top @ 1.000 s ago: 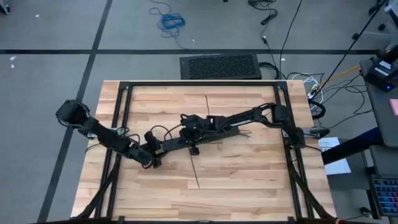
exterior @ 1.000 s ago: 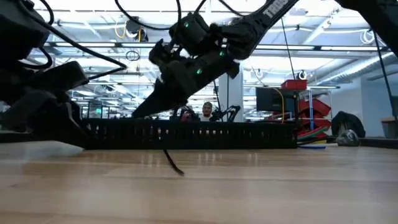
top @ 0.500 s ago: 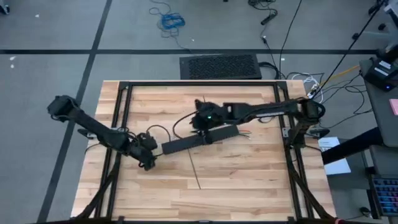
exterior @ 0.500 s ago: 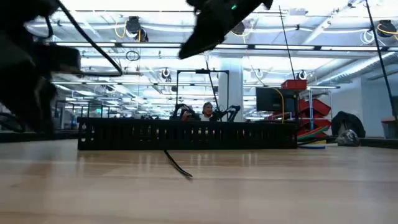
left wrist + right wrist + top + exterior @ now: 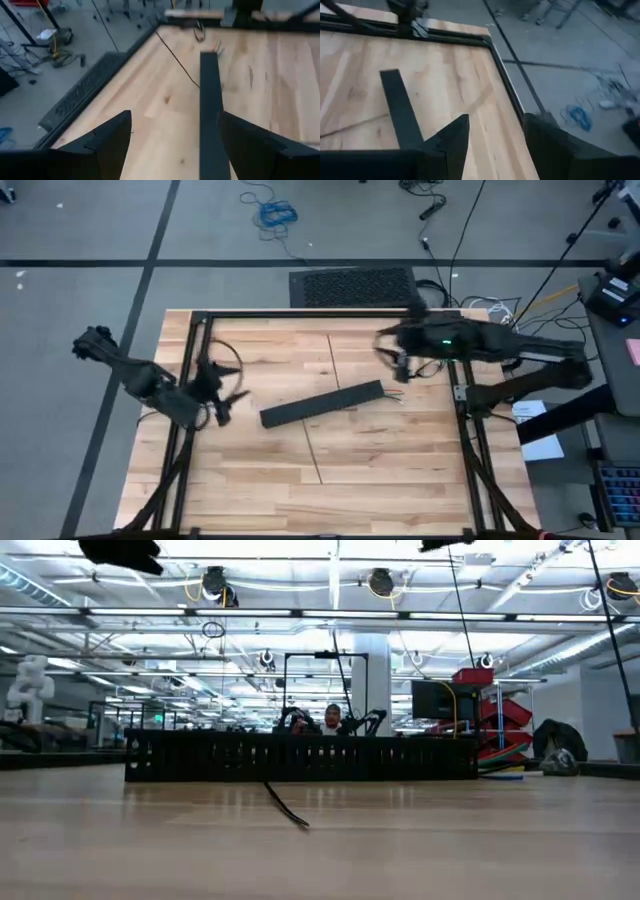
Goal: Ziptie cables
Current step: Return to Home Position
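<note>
Left jaws and right jaws both gape wide and empty, one on either side of the duct (image 5: 322,405). We fear an arm's swing home could clip it and spill the cables (image 5: 397,393).

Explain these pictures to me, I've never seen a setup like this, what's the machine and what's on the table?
It is a robot with two dark arms at a wooden table. One picture looks straight down, one looks level across the tabletop, two come from wrist cameras. The left gripper hangs over the table's left edge, the right gripper toward its right side; both have open fingers and hold nothing. On the table lie a long black slotted bar and a thin black strip.
</note>
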